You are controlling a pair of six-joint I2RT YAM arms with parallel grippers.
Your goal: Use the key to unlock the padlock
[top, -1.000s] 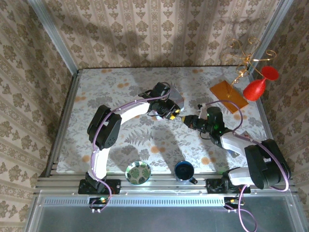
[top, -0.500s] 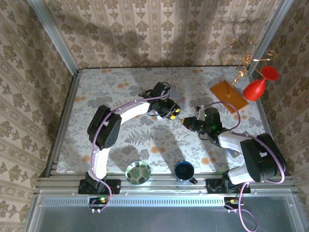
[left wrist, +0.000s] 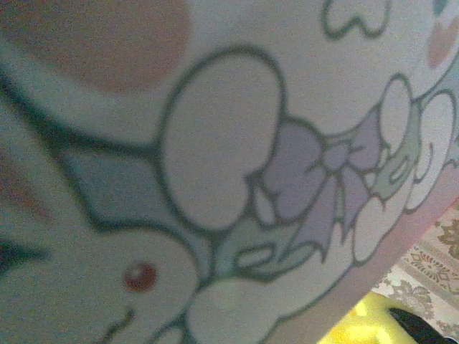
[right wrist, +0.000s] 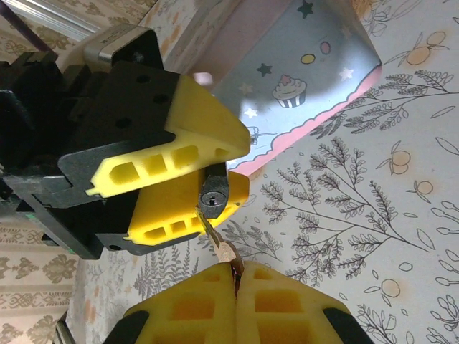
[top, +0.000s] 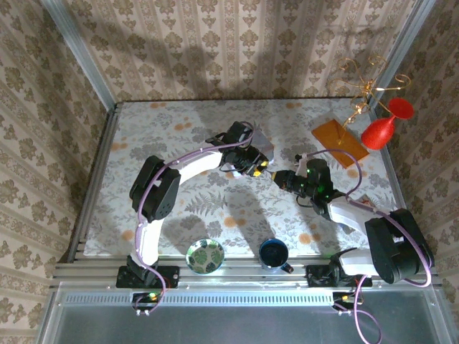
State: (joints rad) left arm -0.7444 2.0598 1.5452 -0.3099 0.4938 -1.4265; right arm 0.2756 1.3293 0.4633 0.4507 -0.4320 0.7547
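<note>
Barely anything moved: right hand (right wrist: pixel 237 281) stayed clenched on the key (right wrist: pixel 219 245), its tip nosing the padlock (right wrist: pixel 214 195) that the left hand (right wrist: pixel 228 168) gripped, so insertion's probably next.

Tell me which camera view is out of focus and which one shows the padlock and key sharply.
Left wrist view: badly blurred, too close to the cartoon-printed box. Right wrist view: sharp on the padlock and key. Top external view: soft arm shadows on the table.
</note>
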